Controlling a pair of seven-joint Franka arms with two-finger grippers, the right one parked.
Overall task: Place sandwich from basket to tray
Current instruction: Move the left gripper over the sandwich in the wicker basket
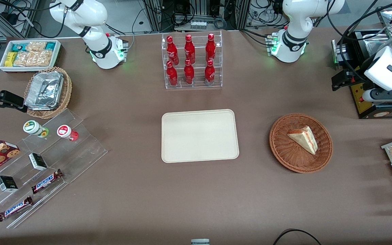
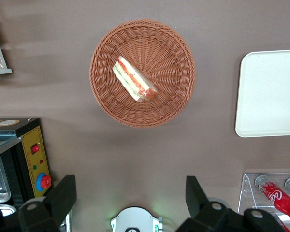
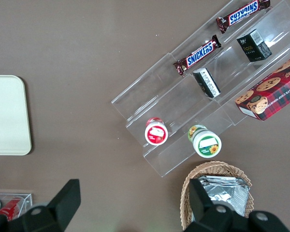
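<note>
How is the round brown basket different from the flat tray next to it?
The basket is round, reddish-brown and woven; the tray is rectangular, cream and smooth. The basket is a shallow bowl holding the sandwich; the tray is flat with nothing on it. Both sit on the brown table, apart from each other. The claw is open, above the table beside the basket.

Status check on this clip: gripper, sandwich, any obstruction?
Gripper open, high above the table, clear of the basket. Sandwich lying in basket, untouched. Tray bare, path clear.
</note>
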